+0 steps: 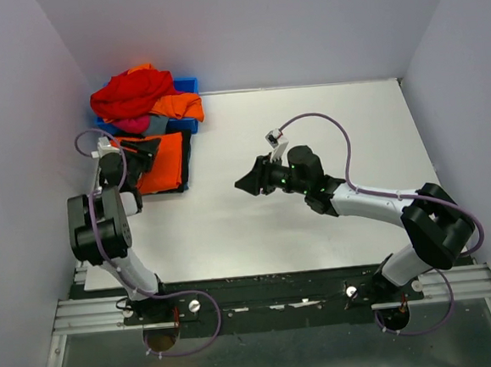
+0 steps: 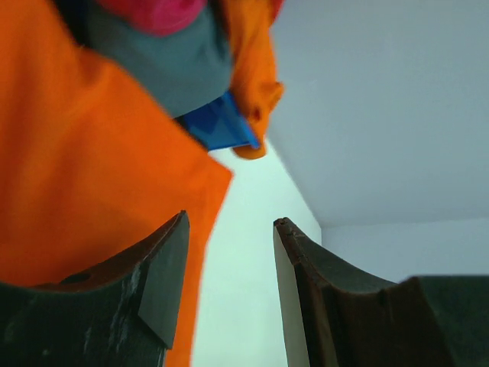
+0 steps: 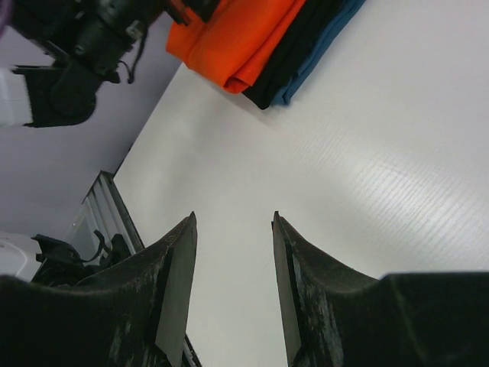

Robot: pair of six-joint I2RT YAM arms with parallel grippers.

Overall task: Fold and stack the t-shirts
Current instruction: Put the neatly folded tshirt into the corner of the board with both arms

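Judgement is pointing to fetching the next tee as the step in hand. The folded stack (image 1: 163, 163), with an orange t-shirt (image 3: 233, 38) lying over a black one (image 3: 294, 57), is sitting at the far left of the table (image 1: 310, 144). It is lying just near of the blue bin (image 1: 188, 84), where a loose heap (image 1: 132, 92) of red, orange, pink and grey tees is spilling over the rim.

Doing this well is likely meaning taking one shirt only. That is calling for pinching a top fold of the heap rather than digging in, and lifting it free of the rim without dragging the stack. The shirt should then be going onto the bare middle of the table, where the other arm is hanging ready to help spread it.

The left gripper (image 2: 232, 222) is hovering over the stack, facing the bin. Its jaws are standing partly apart with nothing between them. Orange cloth is showing close behind one finger, though whether it is touching is not clear. The right gripper (image 3: 234, 218) is also standing partly apart and gripping nothing. It is hanging over bare table, well apart from the stack.
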